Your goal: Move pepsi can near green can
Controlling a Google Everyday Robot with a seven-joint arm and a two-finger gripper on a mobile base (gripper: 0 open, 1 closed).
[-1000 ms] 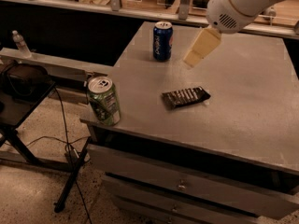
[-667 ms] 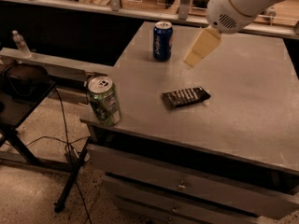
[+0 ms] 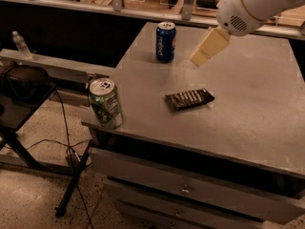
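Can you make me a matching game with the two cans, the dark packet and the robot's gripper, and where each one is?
Things:
1. pepsi can
2. green can
3. packet
4. gripper

Places:
A. standing at the front left corner of the table
B. up in the air, touching nothing
C. lying flat in the middle
D. standing near the far edge

Pairs: 1-D, 2-A, 3-C, 4-B

A big gray table [image 3: 248,128] fills the middle. A dark, shiny snack pack [image 3: 189,99] lies flat near the middle of the table. Drawers [image 3: 181,190] sit under the table's front edge. Left of the table, a small clear bottle [image 3: 19,43] stands on a ledge [image 3: 52,63], and a dark bag [image 3: 24,80] rests on a black stand. The gripper [image 3: 201,57] hangs over the table's far side.
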